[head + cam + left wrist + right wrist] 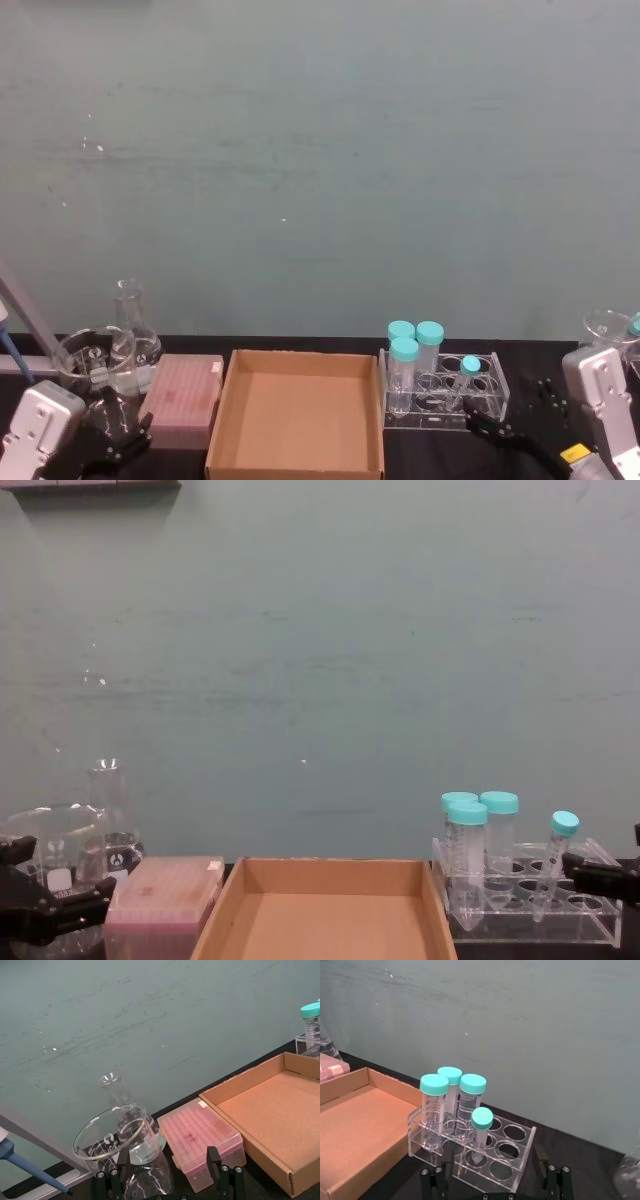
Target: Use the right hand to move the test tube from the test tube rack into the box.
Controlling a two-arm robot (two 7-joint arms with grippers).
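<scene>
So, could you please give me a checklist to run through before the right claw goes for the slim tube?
1. Slim test tube seated in the rack, leaning: ok.
2. Right claw open: ok.
3. Right claw around the tube: not ok, short of it.
4. Three wider tubes apart from the slim one: ok.
5. Box floor bare: ok.
6. Left claw parked near the beaker: ok.

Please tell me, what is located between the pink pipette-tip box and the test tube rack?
The brown cardboard box sits between the pink pipette-tip box and the test tube rack, as the head view shows.
</scene>
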